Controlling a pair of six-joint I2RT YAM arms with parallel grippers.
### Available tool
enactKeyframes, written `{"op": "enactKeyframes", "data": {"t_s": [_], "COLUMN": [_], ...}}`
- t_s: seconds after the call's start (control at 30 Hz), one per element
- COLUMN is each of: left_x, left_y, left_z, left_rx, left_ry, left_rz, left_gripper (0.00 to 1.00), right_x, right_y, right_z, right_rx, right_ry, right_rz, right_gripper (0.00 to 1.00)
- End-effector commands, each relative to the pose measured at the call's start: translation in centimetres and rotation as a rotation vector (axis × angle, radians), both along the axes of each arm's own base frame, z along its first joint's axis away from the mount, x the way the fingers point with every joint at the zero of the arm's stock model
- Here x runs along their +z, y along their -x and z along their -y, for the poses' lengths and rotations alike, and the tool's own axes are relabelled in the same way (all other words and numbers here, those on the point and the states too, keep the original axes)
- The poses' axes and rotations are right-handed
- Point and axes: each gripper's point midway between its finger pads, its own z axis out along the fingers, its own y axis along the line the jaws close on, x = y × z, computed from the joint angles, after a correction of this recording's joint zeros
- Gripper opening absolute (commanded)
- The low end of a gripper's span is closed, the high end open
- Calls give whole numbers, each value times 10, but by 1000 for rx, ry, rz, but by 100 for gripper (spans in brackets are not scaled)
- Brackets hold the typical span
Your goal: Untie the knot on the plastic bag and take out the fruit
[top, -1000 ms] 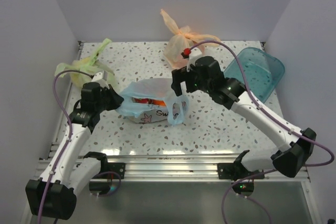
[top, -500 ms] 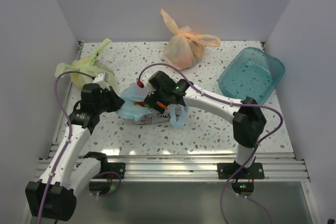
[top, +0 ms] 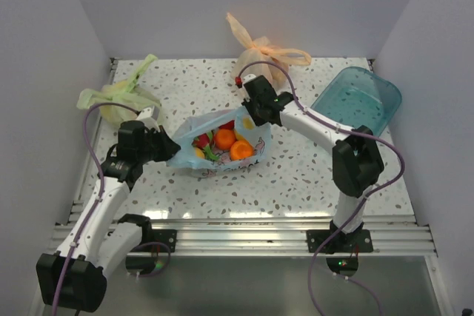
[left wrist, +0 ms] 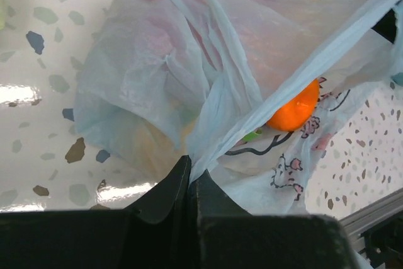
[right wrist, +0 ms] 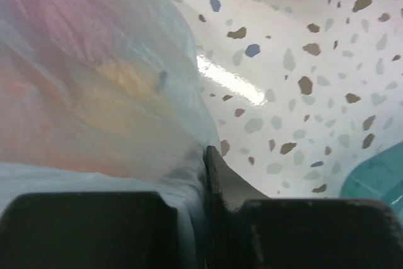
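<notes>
Far left at the back of the speckled table (top: 296, 172) sits a green bag (top: 118, 98), tied shut. It is near the left arm but does not touch it.

Next comes the left gripper (top: 167, 150). Its two fingers are squeezed tight together on the left edge of the plastic bag (top: 222, 166). From the left wrist, the black fingertips (left wrist: 182, 177) pinch a thin strip of the light blue plastic. The strip runs up to the right and crosses in front of one orange fruit.

The plastic bag lies in the middle of the table, between the two grippers. Its mouth is pulled wide and faces up. Inside is the fruit (top: 224, 138): two round orange ones, a red one at the back, a bit of yellow on the left, and some green leaf. The fruit lies down in the bag, with the bag's walls all around it.

The right gripper (top: 254, 118) reaches in from the back right and nips the far right rim of the bag. From the right wrist its fingers (right wrist: 217, 174) are pressed close with blue plastic caught between them. Through the thin plastic there, only blurry red and yellow shapes show.

Behind the right gripper stands an orange bag (top: 258, 61), tied at the top. A purple cable (top: 278, 66) from the right arm loops in front of it.

Far right is a blue-green tub (top: 355, 101), tipped up against the wall, well apart from the plastic bag.
</notes>
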Motion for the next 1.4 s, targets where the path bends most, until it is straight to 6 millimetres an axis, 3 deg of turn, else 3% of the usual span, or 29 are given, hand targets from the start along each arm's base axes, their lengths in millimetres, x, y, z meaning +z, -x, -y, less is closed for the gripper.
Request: {"op": "enactKeyframes", "data": {"t_s": [0.0,0.03,0.1,0.13,0.23,0.3,0.33,0.4,0.43,0.5,0.53,0.57,0.6,0.63,0.67,0.7,0.77,0.9,0.97,1.07,1.1,1.2,1.37], "left_x": [-9,-12,-12,-15,-11,5,3,25,33,51,63,66,83,84,90,105,110,124,133,128,122,98,35], "left_y": [-4,-8,-17,-24,-50,-69,-74,-85,-87,-85,-80,-73,-68,-59,-55,-47,-36,-23,-23,-23,-21,-16,-7], "left_z": [-18,-20,-24,-25,-32,-39,-40,-38,-36,-31,-28,-28,-29,-30,-36,-28,-28,4,8,28,46,61,38], "left_rx": [44,50,71,76,109,147,147,154,153,144,140,144,171,184,226,217,265,215,233,208,169,177,281], "left_ry": [-84,-95,-120,-130,-171,-205,-213,-203,-190,-159,-153,-158,-174,-184,-208,-202,-214,-201,-210,-243,-261,-337,-475], "left_rz": [-10,-17,-6,-18,-3,32,16,57,75,103,132,122,159,143,154,190,183,188,195,170,155,108,-6], "left_gripper": [5,5,5,5,8,12,16,23,43,58,72,80,93,98,100,100,100,100,100,100,100,100,100], "right_x": [39,48,55,68,71,75,76,75,74,67,68,64,65,62,61,59,58,56,54,53,53,52,53], "right_y": [15,26,43,48,67,78,83,84,82,85,82,83,81,82,81,80,79,78,78,78,78,78,80], "right_z": [-9,-14,-25,-28,-37,-37,-40,-41,-40,-40,-41,-40,-42,-42,-42,-42,-42,-42,-41,-40,-40,-40,-39], "right_rx": [-16,10,49,58,59,25,29,-1,-15,-35,-41,-52,-56,-56,-61,-64,-70,-79,-82,-92,-95,-99,-98], "right_ry": [-199,-241,-332,-376,-494,-566,-602,-643,-652,-661,-672,-672,-686,-685,-686,-681,-671,-660,-656,-650,-651,-648,-651], "right_rz": [-4,-25,-75,-59,-110,-125,-123,-127,-118,-130,-121,-122,-117,-122,-119,-120,-114,-105,-102,-98,-95,-96,-94], "right_gripper": [6,0,0,0,0,0,0,0,0,0,0,0,0,0,0,0,0,0,0,0,0,0,0]}}
